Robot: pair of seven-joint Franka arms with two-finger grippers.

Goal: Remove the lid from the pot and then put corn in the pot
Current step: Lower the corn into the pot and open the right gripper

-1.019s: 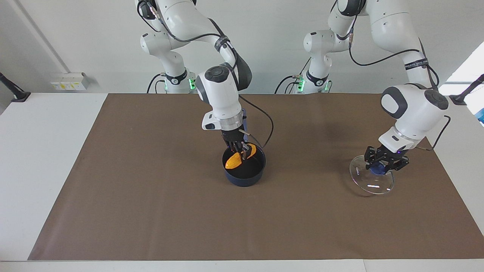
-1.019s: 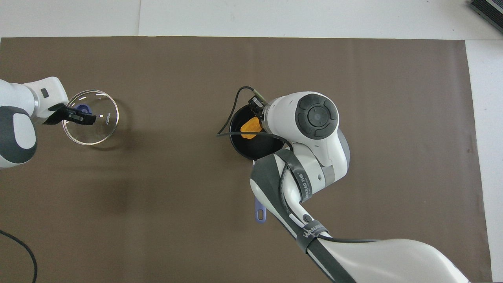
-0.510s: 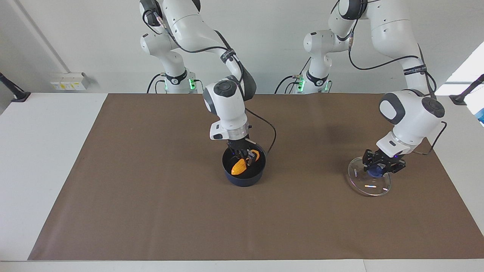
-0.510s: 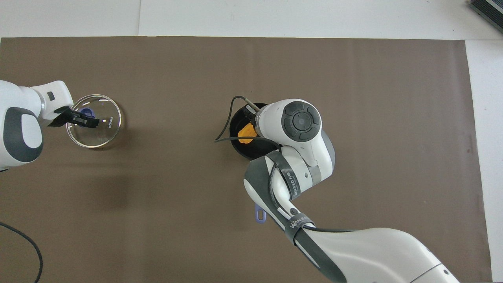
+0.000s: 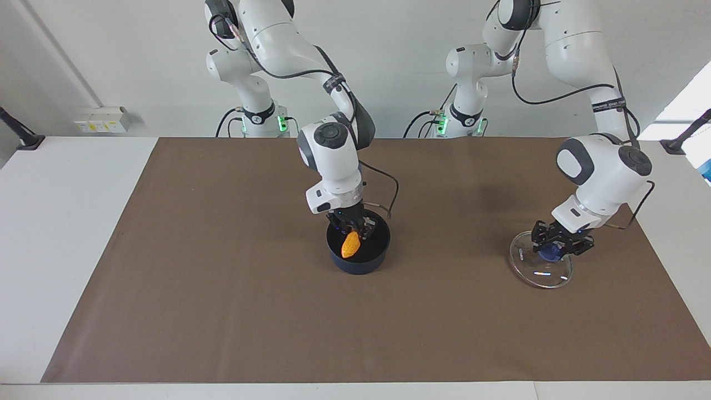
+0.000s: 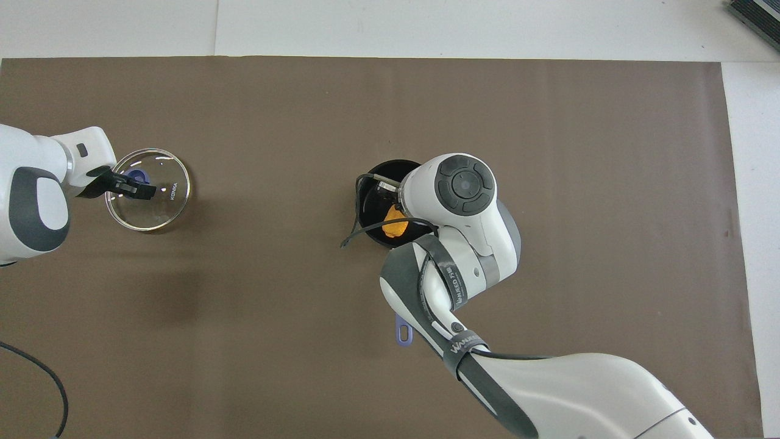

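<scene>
Right claw clamped on the corn, cob hanging tip-down inside the pot; left claw gripping the lid on the surface; risk: early release bounces cob onto rim.

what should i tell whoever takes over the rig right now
Right tool: down in the pot, at the corn; whether it has let go cannot be told.
Left tool: on the knob of the lid, toward the left arm's end of the table.
Done: lid off the pot, corn inside the pot.
Left: release the corn if needed and lift the right tool clear.
</scene>
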